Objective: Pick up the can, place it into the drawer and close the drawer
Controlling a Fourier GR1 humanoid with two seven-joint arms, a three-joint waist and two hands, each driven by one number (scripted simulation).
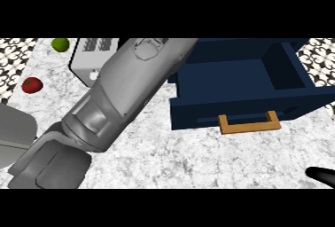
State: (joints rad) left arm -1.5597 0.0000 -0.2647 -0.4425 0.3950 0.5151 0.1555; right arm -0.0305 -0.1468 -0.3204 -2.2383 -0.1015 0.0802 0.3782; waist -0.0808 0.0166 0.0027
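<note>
Reaching diagonally across the frame, my left forearm [121, 95] runs from the lower left up to the top centre, where it leaves the picture; my left robot hand lies beyond that edge and shows nowhere, so I cannot tell its state. The grey arm covers much of the marbled tabletop [196, 155] and hides part of a white appliance with dark slots [88, 55] at the upper left.

My right robot hand [322, 175] shows only as a black tip at the lower right corner, low over the tabletop. Too little of it is visible for me to say whether it is open, closed or gripping anything.

To the right of centre the dark blue drawer [229, 80] stands pulled open, its walls framing a blue interior. Its front panel faces the lower part of the frame and carries a wooden handle [250, 124] shaped like a shallow bracket. What I can see of the interior holds nothing, though my forearm hides its left edge.

I cannot find the can anywhere in this view; it may be hidden by the forearm or lie outside the frame.

At the far left a red round fruit [31, 85] rests on the tabletop, and a green round fruit [60, 44] sits above it near the top left, just beside the white appliance.
</note>
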